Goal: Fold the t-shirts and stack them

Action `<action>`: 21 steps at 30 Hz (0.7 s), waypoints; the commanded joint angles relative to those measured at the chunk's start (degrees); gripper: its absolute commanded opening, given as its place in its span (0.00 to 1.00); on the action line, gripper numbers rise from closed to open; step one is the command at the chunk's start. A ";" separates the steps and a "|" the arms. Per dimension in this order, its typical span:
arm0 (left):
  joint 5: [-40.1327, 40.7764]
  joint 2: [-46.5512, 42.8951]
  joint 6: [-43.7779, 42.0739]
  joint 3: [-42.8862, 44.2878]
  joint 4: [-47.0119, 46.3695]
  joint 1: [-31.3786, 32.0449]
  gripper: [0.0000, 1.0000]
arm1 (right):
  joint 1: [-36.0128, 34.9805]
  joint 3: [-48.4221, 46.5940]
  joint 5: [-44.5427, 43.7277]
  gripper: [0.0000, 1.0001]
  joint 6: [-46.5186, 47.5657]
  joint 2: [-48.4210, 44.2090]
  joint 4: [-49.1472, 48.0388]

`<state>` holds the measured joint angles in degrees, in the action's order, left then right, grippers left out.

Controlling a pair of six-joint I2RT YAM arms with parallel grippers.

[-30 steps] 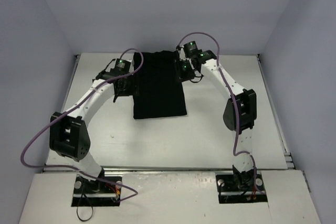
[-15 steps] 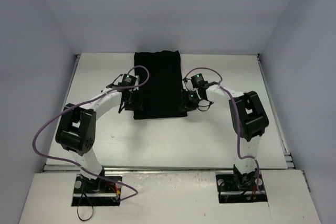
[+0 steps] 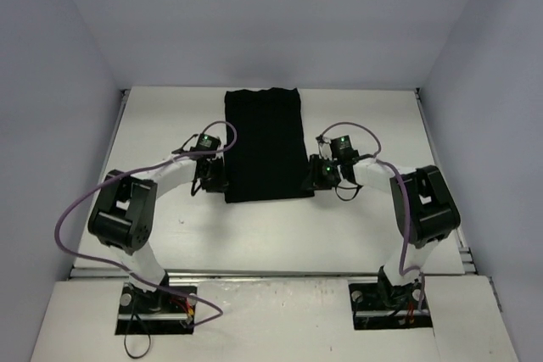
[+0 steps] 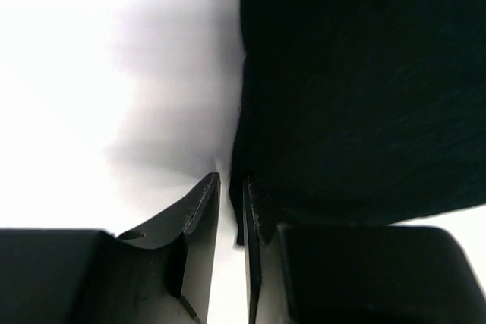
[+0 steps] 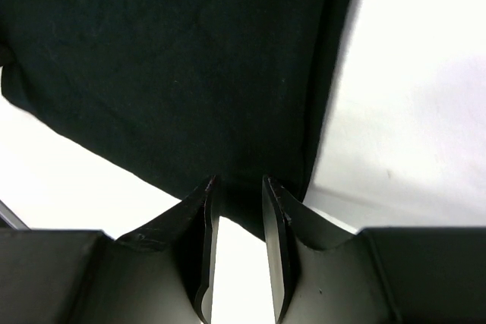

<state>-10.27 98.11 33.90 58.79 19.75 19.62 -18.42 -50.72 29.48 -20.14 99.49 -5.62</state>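
Left arm reaches in from the near-left, purple cable [image 3: 75, 219] looping off it. The left pincer [image 3: 212, 180] sits low at the near-left corner of the plain black cloth t-shirt [image 3: 265, 146], touching or just beside its left edge.

In the left wrist view, the left pincer [image 4: 230, 180] has its fingers almost together, with only a thin slit between them and white showing through it. The black t-shirt [image 4: 364, 73] fills the right of this view. Its left edge runs down to the tip of the right-hand finger, and its near hem passes behind that finger. Can't tell whether any cloth is pinched. The white table [image 4: 114, 36] is bare to the left, with a soft shadow beside the cloth.

Centre, top view: the shirt lies flat on the white table [image 3: 170, 226] as a tall narrow rectangle. Its far edge is near the back of the table and its near hem is level with both pincers, so it lies between the two.

The right pincer [image 3: 321, 177] is low at the shirt's near-right corner, just against the right edge.

In the right wrist view, the right pincer [image 5: 238, 180] has its fingers a little apart. The near hem of the shirt [image 5: 167, 51] lies across the gap at the tips, with table showing lower in the gap. Can't tell whether it is clamped on the hem or only straddling it. The shirt's right edge is a doubled fold just right of the tips, with white table [image 5: 418, 73] beyond.
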 commanded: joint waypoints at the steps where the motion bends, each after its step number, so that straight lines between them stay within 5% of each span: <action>1: 1.93 -10.77 -1.80 3.52 9.63 0.07 0.17 | 0.16 -2.37 -4.45 0.30 -0.54 -7.75 7.95; 7: -3.63 -10.58 -4.25 15.49 8.45 -0.55 0.39 | 0.69 -19.39 -2.74 0.41 1.34 -5.38 12.93; 21: -19.43 14.14 -3.66 30.37 -5.69 -3.74 0.39 | 3.07 -45.27 9.35 0.40 4.83 20.57 12.59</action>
<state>-24.72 111.70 30.63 86.07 19.14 17.17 -16.40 -91.97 33.72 -17.53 116.14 6.60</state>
